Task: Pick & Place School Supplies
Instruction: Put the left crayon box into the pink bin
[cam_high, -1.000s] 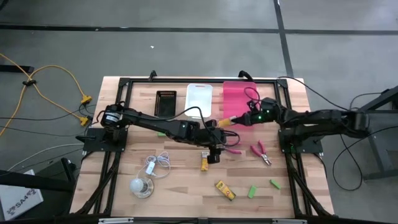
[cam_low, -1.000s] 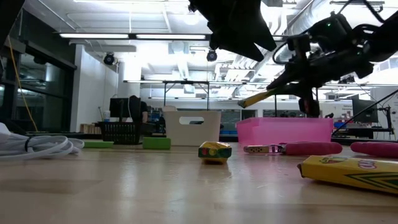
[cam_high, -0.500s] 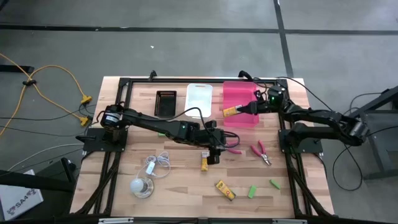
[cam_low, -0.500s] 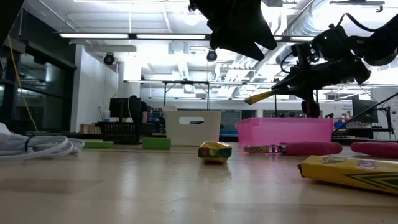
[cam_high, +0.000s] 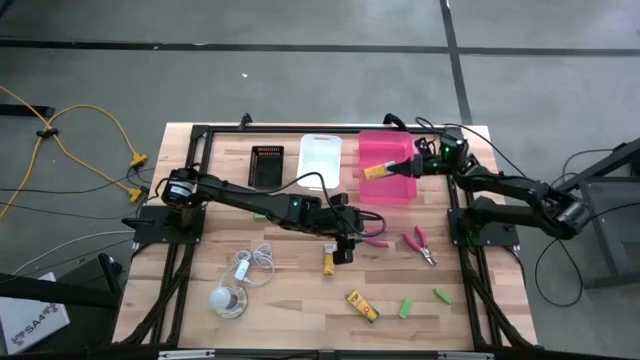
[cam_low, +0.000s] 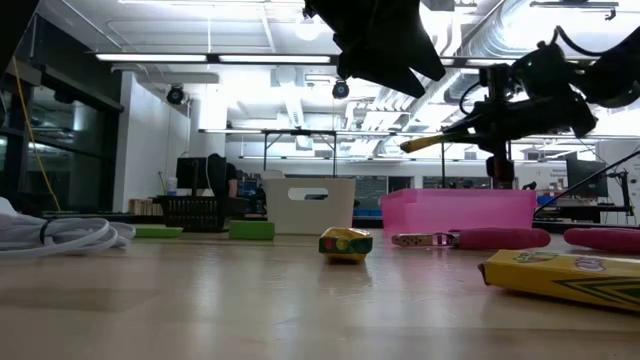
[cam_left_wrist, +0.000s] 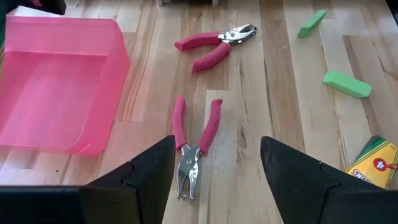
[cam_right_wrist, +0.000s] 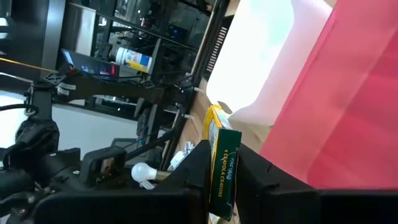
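right gripper (cam_high: 405, 167) is up over the pink bin (cam_high: 385, 190) at the far right of the table (cam_high: 300, 300), fingers clamped narrow on a yellow crayon packet (cam_high: 378, 171); packet is held in the air above the bin, sticking out left from the jaws, roughly level in the low view. right wrist view shows the same packet (cam_right_wrist: 224, 171) pinched between the two fingers, white bin and wood table behind it, pink bin off to the right. left gripper (cam_high: 342, 247) sits mid-table, jaws wide, holding nothing, hovering over a pair of pink-handled pliers (cam_left_wrist: 194, 143) lying flat on the wood just near-side of the bin; its tips frame that tool in the left wrist view. second pink-handled pliers (cam_high: 420, 244) lies further right, apart from the first. another yellow packet (cam_high: 329, 260) is on the table just beside the left gripper, near side; third yellow packet (cam_high: 362, 306) lies further toward the near edge. two green pieces (cam_high: 406, 307) (cam_high: 442, 295) are at near right, flat on the wood, close together but not touching; one more green piece (cam_high: 259, 213) shows partly under the left arm. white bin (cam_high: 321, 160) and black tray (cam_high: 266, 165) stand left of the pink bin along the far edge. white cord (cam_high: 255, 263) and a pale bulb-like object (cam_high: 227, 299) at near left.
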